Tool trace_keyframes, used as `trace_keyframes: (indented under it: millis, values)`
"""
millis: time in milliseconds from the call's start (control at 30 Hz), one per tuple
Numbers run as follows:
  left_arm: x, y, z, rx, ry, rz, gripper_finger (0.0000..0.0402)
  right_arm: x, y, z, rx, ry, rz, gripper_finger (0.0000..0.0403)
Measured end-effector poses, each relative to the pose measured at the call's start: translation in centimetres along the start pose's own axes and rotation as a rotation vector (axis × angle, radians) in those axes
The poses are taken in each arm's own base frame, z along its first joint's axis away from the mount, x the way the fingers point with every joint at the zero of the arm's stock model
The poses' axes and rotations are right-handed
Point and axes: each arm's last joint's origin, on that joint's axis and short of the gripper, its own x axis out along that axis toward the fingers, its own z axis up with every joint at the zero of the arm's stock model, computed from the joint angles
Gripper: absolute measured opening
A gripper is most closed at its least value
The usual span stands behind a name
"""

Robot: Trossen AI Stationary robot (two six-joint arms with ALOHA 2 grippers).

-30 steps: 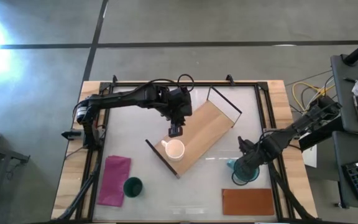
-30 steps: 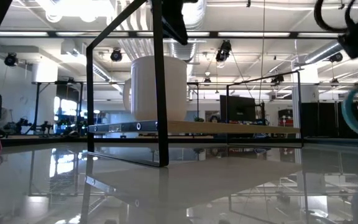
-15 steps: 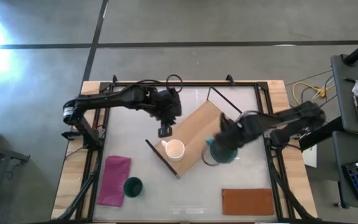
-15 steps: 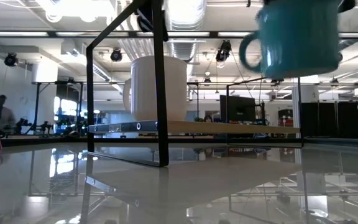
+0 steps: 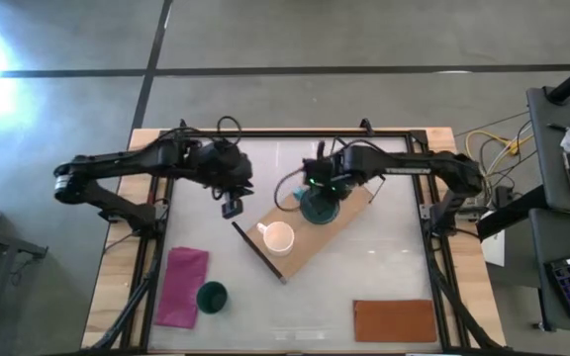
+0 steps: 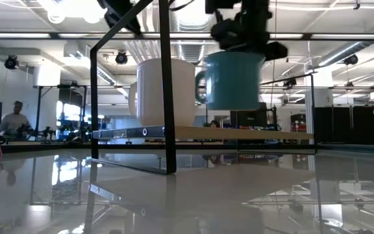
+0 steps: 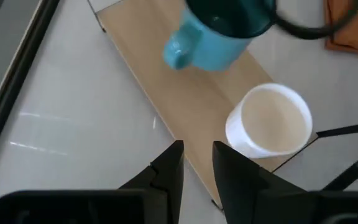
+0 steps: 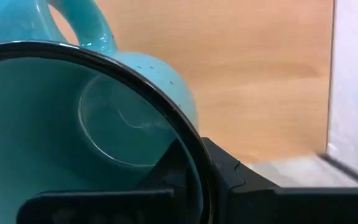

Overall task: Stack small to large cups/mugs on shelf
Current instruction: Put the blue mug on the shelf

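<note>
The right gripper (image 5: 321, 194) has its jaws closed on the rim of the teal mug (image 6: 232, 79), one finger inside the cup and one outside, as the right wrist view shows. The mug hangs upright above the shelf (image 5: 339, 213), its base just clear of the board in the low view, mouth up, vertical axis plumb, handle turned toward the white mug (image 5: 278, 237). That mug stands upright on the shelf's near end, just beside the carried one and apart from it.

The left gripper (image 5: 231, 207) hovers off the shelf's left edge over the counter (image 5: 384, 267), jaws a narrow gap apart and empty.

The dark green tumbler (image 5: 211, 296) stands on the counter beside the magenta cloth (image 5: 182, 285), well apart from the shelf.

Risk: the handle sits close to the white mug, so a lowering path drifting that way could knock it; a rim grip may also let the mug tilt on release.
</note>
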Motion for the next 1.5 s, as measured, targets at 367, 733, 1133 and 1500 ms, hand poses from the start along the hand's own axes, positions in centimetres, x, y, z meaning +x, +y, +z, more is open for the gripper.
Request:
trace_keyframes:
  millis: [367,733,1133,1500]
  values:
    - [-0.1,0.5,-4.5,-0.077,0.031,0.054,0.0070,3.7,1.3,2.7,-0.066,0.106,-0.013,0.0016]
    - [-0.6,0.7,-7.0,-0.138,0.049,0.057,0.0070,4.1,2.1,3.7,-0.034,0.080,-0.016,0.0039]
    - [-1.0,0.9,-9.7,-0.154,0.050,0.059,0.0070,2.8,1.6,3.4,0.006,0.052,-0.014,0.0109]
    - [-0.5,1.0,-11.0,-0.153,0.074,0.063,0.0070,2.7,2.2,2.9,0.014,0.101,0.043,0.0143]
